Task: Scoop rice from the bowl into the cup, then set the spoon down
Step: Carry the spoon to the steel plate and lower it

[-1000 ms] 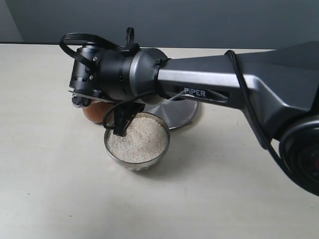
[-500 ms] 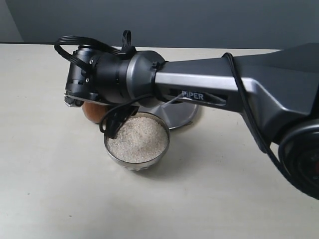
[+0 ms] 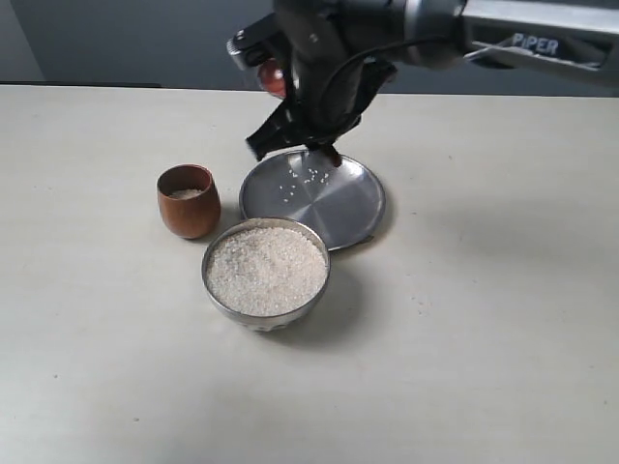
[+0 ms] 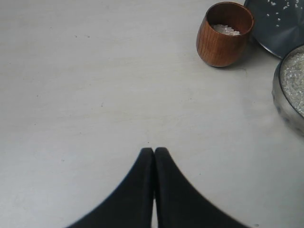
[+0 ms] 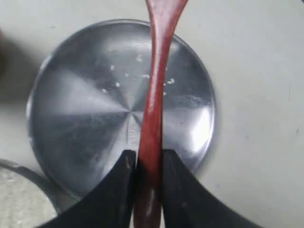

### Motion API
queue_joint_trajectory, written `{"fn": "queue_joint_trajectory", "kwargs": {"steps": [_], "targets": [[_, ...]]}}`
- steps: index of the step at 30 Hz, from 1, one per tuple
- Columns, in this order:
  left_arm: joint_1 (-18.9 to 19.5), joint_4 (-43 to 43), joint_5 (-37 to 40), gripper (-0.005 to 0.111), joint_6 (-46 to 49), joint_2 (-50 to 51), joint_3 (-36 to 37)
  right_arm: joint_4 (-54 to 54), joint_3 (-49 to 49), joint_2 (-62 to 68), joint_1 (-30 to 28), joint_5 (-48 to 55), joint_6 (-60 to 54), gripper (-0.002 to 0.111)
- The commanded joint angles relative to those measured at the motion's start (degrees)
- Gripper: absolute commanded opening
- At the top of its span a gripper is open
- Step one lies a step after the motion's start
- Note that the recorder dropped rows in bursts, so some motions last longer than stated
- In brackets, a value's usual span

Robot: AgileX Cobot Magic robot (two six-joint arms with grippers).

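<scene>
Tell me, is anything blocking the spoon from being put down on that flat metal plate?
Nothing visible is. The spoon, clamped in the right arm's jaws, hangs directly over the plate, which carries only a few stray rice grains.

My right arm (image 3: 484, 19) wears a silver-grey shell with white PIPER lettering (image 3: 535, 43), up at one o'clock in the exterior view. Its wrist housing (image 3: 324, 39) is glossy black, and a thin black cable (image 3: 334, 77) loops across it. My right gripper (image 5: 148, 159) and left gripper (image 4: 153, 154) both have matte black fingers (image 4: 133, 190), broad at the base and tapering to narrow rounded tips.
</scene>
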Motion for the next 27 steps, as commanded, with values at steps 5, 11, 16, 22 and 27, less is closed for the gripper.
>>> {"fn": "queue_joint_trajectory", "kwargs": {"steps": [5,11,16,22,27], "targets": [[0.07,-0.03,-0.68,0.0,-0.31,-0.52,-0.36,10.24,-0.23,1.69,-7.8,-0.1,-10.77,-0.001],[0.07,-0.03,-0.68,0.0,-0.31,-0.52,-0.36,12.75,-0.23,6.47,-8.07,-2.1,-12.85,-0.001],[0.07,-0.03,-0.68,0.0,-0.31,-0.52,-0.36,15.94,-0.23,9.89,-8.07,-4.8,-13.09,-0.001],[0.07,-0.03,-0.68,0.0,-0.31,-0.52,-0.36,20.0,-0.23,12.32,-8.07,-4.94,-15.8,-0.001],[0.07,-0.03,-0.68,0.0,-0.31,-0.52,-0.36,20.25,-0.23,13.54,-8.07,-4.85,-15.39,-0.001]]}}
